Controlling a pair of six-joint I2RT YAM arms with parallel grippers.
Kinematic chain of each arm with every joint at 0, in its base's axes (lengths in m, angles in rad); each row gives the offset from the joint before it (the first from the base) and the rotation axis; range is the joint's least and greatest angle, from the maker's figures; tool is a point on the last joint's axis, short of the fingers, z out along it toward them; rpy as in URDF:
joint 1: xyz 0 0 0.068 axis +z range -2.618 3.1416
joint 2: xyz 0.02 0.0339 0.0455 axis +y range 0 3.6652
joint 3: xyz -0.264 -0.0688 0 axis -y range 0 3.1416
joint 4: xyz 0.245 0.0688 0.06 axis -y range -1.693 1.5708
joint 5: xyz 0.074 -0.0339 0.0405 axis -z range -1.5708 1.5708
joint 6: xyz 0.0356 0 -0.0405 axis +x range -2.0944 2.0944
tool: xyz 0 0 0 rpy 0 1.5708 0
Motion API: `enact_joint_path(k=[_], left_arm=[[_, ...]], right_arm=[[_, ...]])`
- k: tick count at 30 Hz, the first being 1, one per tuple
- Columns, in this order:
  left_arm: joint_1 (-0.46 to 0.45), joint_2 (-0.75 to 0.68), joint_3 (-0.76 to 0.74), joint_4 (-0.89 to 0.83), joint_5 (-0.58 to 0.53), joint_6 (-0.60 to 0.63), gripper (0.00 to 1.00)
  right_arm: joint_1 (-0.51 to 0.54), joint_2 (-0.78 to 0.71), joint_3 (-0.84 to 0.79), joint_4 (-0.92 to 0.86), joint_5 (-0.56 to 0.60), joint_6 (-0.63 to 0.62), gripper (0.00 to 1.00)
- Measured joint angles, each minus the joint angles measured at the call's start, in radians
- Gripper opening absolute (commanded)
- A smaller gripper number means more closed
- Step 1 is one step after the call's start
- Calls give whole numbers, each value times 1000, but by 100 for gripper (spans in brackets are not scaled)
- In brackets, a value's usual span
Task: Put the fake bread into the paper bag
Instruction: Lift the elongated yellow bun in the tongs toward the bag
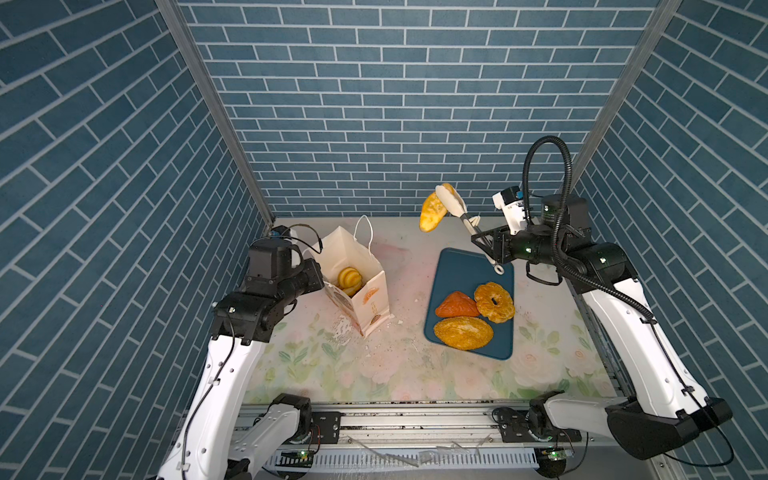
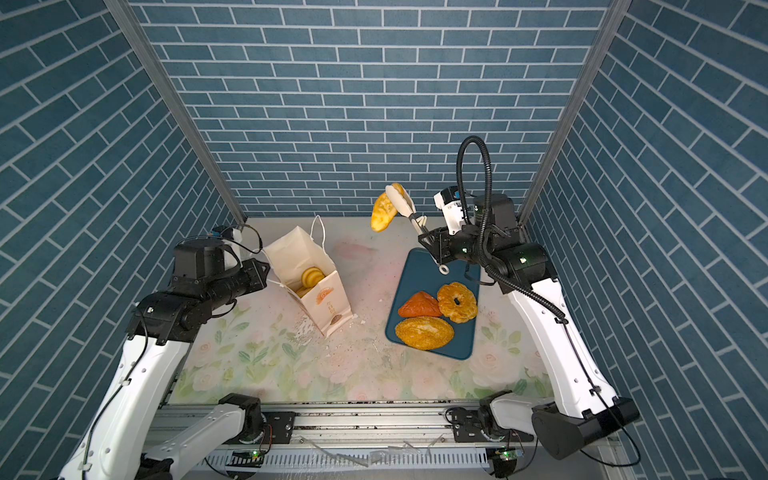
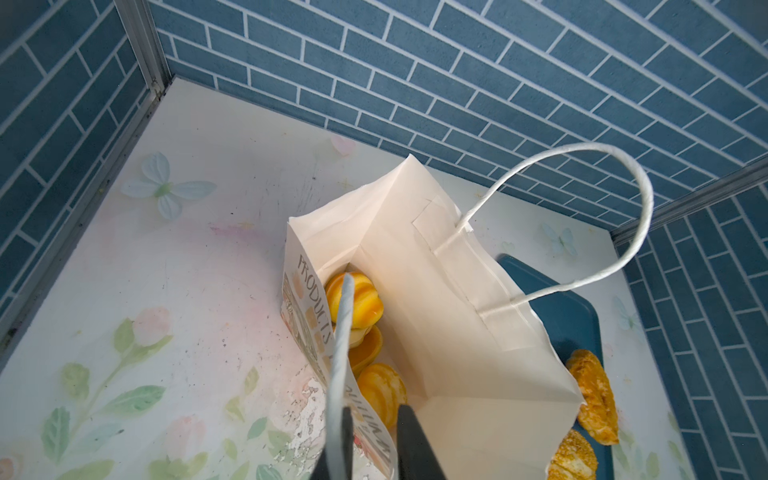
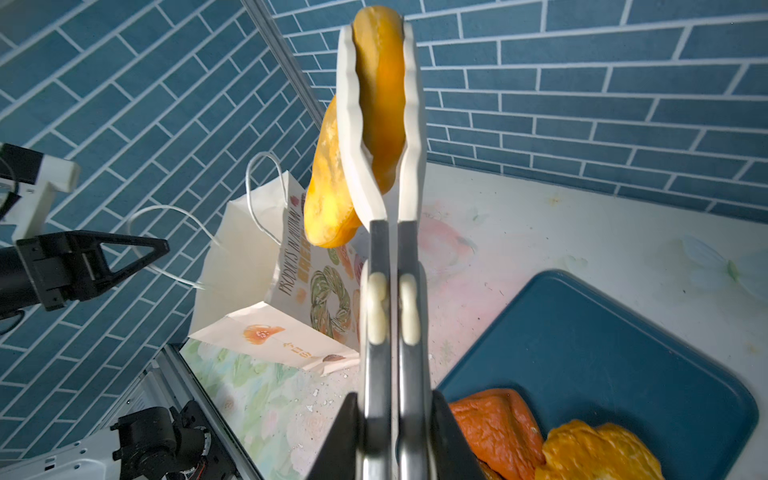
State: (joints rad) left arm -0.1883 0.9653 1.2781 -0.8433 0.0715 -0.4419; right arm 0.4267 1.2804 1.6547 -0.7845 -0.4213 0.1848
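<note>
Above the worktop's (image 1: 399,232) far edge, in both top views, the right gripper (image 1: 483,243) was clamped on white-tipped metal tongs (image 1: 452,204) pinching a long golden toy roll (image 1: 430,215), raised between the cream paper bag (image 1: 374,297) and the dark blue tray (image 1: 461,266). In the left wrist view, the left gripper (image 3: 372,415) was at the bag's rope handle; its grip could not be determined. In the right wrist view, the roll overhung the tong tips: it could pivot loose, or miss a sagging bag mouth.

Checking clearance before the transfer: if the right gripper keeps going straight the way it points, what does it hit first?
Likely the back brick wall. The right gripper holds tongs angled up and away, clamping a bread roll. The paper bag sits lower, off that line. Depth is uncertain.
</note>
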Motion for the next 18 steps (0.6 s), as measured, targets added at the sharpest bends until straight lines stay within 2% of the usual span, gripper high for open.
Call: enact_joint_path(k=[12, 18], left_arm=[[0, -24, 0, -8, -28, -3, 44], [0, -48, 0, -10, -64, 0, 44]], right_arm=[[165, 137, 158, -14, 10, -68, 16], [266, 205, 253, -54, 29, -146, 16]])
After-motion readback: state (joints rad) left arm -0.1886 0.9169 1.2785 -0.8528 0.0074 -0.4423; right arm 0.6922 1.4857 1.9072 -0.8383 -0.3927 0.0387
